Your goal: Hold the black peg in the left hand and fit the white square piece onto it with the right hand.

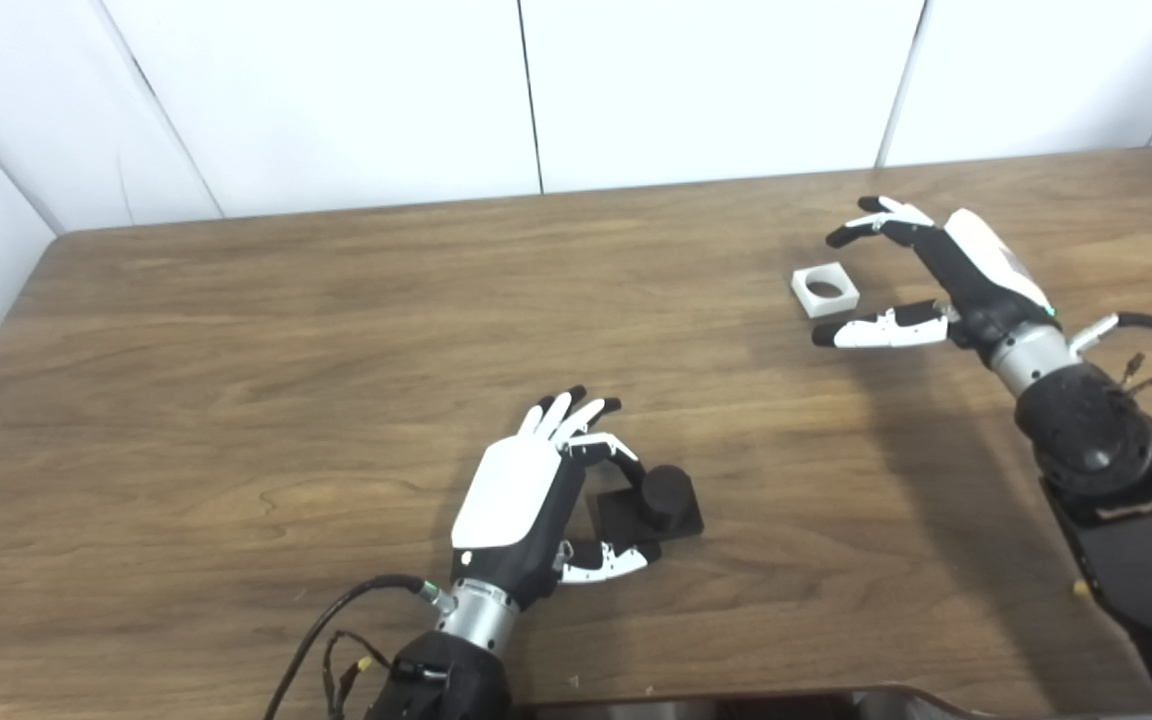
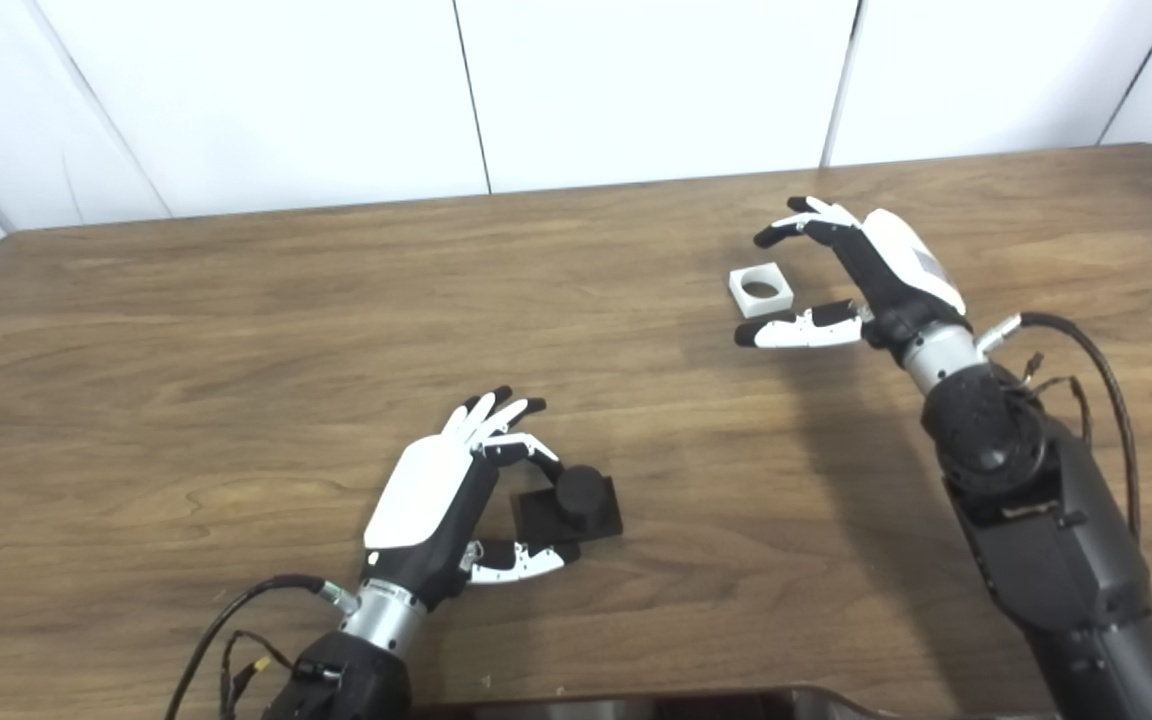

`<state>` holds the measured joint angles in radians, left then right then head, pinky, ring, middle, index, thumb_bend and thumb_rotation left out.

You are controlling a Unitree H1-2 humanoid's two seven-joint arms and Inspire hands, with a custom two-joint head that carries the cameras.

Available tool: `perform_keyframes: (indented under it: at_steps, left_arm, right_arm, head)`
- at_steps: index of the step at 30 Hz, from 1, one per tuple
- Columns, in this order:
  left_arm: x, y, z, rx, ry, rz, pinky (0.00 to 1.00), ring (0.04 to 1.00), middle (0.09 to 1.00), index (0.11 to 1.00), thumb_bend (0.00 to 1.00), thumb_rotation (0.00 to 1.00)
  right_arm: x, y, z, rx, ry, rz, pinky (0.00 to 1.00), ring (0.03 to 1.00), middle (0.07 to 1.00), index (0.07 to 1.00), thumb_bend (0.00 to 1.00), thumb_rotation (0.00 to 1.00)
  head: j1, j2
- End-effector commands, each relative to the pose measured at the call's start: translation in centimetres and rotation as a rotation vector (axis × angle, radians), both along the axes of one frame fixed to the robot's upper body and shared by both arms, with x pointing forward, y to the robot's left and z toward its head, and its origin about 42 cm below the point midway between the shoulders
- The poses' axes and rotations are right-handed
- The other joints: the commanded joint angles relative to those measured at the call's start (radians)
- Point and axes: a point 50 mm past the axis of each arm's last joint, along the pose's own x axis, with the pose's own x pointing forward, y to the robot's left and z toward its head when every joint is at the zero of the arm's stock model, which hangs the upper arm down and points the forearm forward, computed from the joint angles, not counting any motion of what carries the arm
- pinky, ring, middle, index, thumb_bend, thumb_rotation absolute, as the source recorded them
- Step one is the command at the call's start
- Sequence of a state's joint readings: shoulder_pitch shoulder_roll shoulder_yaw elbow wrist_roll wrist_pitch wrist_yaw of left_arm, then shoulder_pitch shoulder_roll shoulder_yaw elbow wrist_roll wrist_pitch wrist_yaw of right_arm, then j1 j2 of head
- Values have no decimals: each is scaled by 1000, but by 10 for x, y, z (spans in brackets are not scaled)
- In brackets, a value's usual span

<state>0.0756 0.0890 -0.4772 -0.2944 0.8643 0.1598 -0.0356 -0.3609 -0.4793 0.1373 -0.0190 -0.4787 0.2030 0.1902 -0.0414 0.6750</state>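
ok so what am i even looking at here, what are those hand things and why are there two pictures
Both pictures come from two cameras side by side on a humanoid robot's head, looking down at one wooden table, so they show the same scene. The arms coming in from the bottom end in mechanical hands. The left hand grips a black peg by its square base, between index finger and thumb. The right hand is open around a white square piece with a round hole, lying on the table. The white piece is not held yet.

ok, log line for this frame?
left hand: closed on black peg's base, grasped | right hand: open beside white square piece | both parts on table
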Motion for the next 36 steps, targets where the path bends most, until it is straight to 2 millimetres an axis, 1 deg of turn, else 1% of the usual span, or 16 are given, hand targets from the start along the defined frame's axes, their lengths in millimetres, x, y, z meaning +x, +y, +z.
perform_keyframes:
  at_steps: [1,3,5,9,10,13,17,24,36]
  left_arm:
    - [-2,-2,-4,18,9,-14,1000,989,916,495,504,66]
    - [-2,-2,-5,20,5,-12,1000,986,914,495,505,66]
    - [-2,-2,-6,22,1,-11,1000,981,910,495,506,65]
    - [-2,-2,-7,21,-8,-7,1000,974,903,495,506,65]
    - [-2,-2,-7,21,-10,-6,1000,974,903,495,506,65]
    - [-3,-2,-6,23,-8,-6,1000,976,905,495,505,66]
    - [-3,-3,-5,22,-6,-6,1000,978,908,495,505,65]
    - [-2,-5,-5,16,1,-6,1000,983,913,495,505,65]
    - [0,-5,-4,16,-14,5,1000,982,910,495,505,66]
  right_arm:
    - [20,-1,28,-49,-95,36,899,980,933,713,936,312]
    - [28,-2,28,-62,-86,34,909,980,932,712,942,300]
    - [34,-2,29,-81,-77,33,940,983,932,710,947,286]
    - [43,-2,31,-117,-64,40,965,986,935,708,949,277]
    - [45,-2,31,-123,-58,42,967,988,937,710,946,273]
    - [49,-3,31,-134,-43,46,981,995,942,714,943,262]
    - [53,-4,31,-143,-40,49,975,994,940,714,953,260]
    - [57,-5,32,-153,-49,43,951,987,933,723,952,289]
    - [76,-6,36,-200,-25,42,978,996,940,730,933,274]
  head:
    - [-1,1]
    - [-2,-2]
    - [-4,-3]
    - [-6,-5]
    - [-12,-11]
    - [-17,-12]
    - [-20,-14]
    - [-20,-19]
    - [-11,-22]
